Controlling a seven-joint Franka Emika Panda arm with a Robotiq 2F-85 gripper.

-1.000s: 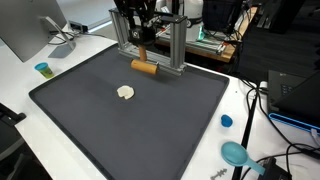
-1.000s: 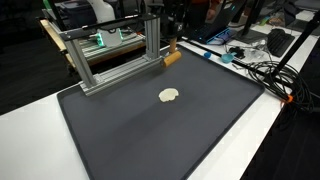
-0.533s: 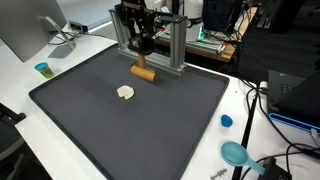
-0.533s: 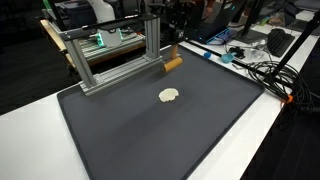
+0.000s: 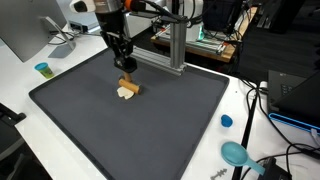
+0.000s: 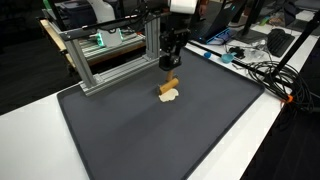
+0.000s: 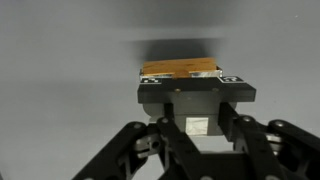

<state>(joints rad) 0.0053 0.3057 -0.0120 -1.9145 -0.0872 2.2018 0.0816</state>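
My gripper (image 5: pixel 125 68) is shut on the handle of a small orange-brown roller (image 5: pixel 130 83) and holds it low over the dark grey mat (image 5: pixel 160 130). A cream-coloured lump (image 5: pixel 123 94) lies on the mat right under and beside the roller; I cannot tell if they touch. Both exterior views show this: gripper (image 6: pixel 170 66), roller (image 6: pixel 171 83), lump (image 6: pixel 167 97), mat (image 6: pixel 150 135). In the wrist view the roller (image 7: pixel 180 69) shows just beyond the gripper (image 7: pixel 190 82), whose body hides the lump.
An aluminium frame (image 5: pixel 165 45) stands at the mat's back edge, also in an exterior view (image 6: pixel 105 55). A blue cup (image 5: pixel 42 69), a blue cap (image 5: pixel 226 121) and a teal object (image 5: pixel 236 153) sit on the white table. Cables (image 6: pixel 262 70) lie off the mat.
My gripper has carried the roller away from the aluminium frame toward the middle of the mat and lowered it over the cream lump.
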